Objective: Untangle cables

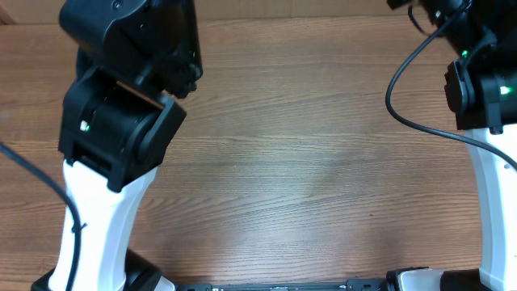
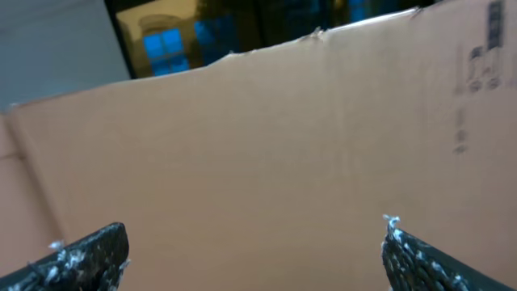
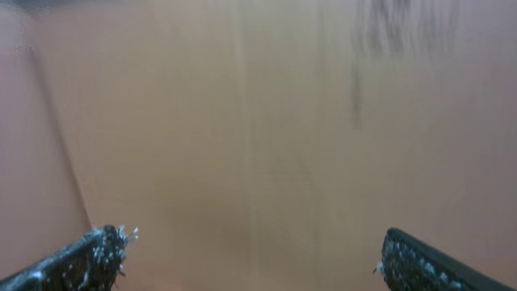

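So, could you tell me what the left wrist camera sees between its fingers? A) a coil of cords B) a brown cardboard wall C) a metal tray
B: a cardboard wall fills the view between the wide-apart left fingers.

Nothing legible is to be had at this moment. Faint dark printed marks [image 2: 477, 61] are seen on the cardboard wall [image 2: 283, 145], above and to the right of the left gripper [image 2: 254, 250], but they are too blurred to be read. A smeared dark print [image 3: 376, 40] is made out on the cardboard panel [image 3: 242, 145] above the right gripper [image 3: 254, 250], and it is equally unreadable.
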{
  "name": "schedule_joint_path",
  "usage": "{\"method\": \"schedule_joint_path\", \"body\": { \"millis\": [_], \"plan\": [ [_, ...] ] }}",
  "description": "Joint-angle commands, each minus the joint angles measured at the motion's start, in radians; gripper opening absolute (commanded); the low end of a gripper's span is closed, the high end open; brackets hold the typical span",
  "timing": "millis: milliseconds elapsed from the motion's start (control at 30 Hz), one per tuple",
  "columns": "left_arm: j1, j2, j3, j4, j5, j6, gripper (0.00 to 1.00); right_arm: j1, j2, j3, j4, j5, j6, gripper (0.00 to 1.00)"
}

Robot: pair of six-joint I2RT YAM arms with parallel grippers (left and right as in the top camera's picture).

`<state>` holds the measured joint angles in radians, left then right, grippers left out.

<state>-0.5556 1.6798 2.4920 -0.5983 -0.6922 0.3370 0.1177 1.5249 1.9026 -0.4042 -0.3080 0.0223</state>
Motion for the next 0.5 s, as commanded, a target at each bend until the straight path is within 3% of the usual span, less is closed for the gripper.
{"method": "schedule_joint_path", "body": {
  "millis": [0,233,467],
  "plan": [
    [0.007,-0.113,-0.053,-0.011,-0.070,0.059,1.00,-0.004,-0.013,0.010,-0.147,0.101,-0.107,1.00],
    [0.090,-0.378,-0.342,-0.018,-0.071,-0.003,1.00,-0.004,-0.245,-0.262,-0.120,0.095,-0.077,1.00],
    [0.136,-0.658,-0.713,0.019,0.003,-0.108,1.00,-0.092,-0.644,-0.721,0.162,0.094,-0.074,1.00]
  ]
}}
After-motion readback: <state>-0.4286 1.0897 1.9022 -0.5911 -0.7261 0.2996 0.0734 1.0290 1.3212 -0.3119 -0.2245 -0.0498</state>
